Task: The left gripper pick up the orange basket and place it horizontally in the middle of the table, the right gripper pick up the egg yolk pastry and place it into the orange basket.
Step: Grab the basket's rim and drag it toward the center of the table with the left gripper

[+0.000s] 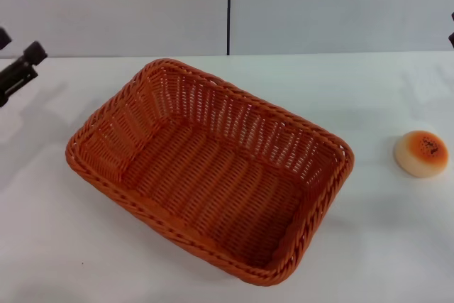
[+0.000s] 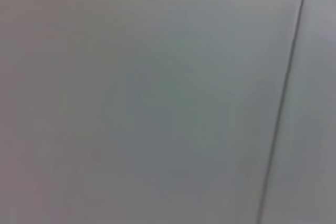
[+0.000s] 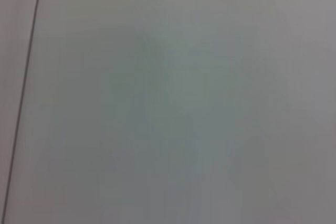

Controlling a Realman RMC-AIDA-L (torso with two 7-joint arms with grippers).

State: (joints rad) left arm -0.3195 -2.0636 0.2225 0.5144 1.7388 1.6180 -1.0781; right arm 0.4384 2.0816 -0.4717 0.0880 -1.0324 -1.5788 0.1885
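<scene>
Table (image 1: 64, 260): white and plain, filling the lower part of the head view; a pale wall with one dark vertical seam (image 1: 228, 8) stands behind its far edge.
Basket (image 1: 206, 168): orange woven, rectangular, sloping sides and braided rim; it sits upright on the table around the middle, turned at a slant so that one corner points toward the far edge and another toward the near edge. Nothing lies inside it. No gripper touches it.
Pastry (image 1: 421, 152): small round bun with cream sides and an orange-brown top with dark specks; it rests on the table to the right of the basket, well apart from it, near the right edge of the head view.
Left gripper (image 1: 21, 69): black, at the far left edge of the head view, above the table and well apart from the basket's left corner. Only part of it shows, and its fingers are spread open; it holds nothing that can be seen.
Right gripper (image 1: 451, 33): only a small black sliver at the upper right edge of the head view, well away from the pastry.
Wrist views: both show only the pale wall and a thin dark seam.
</scene>
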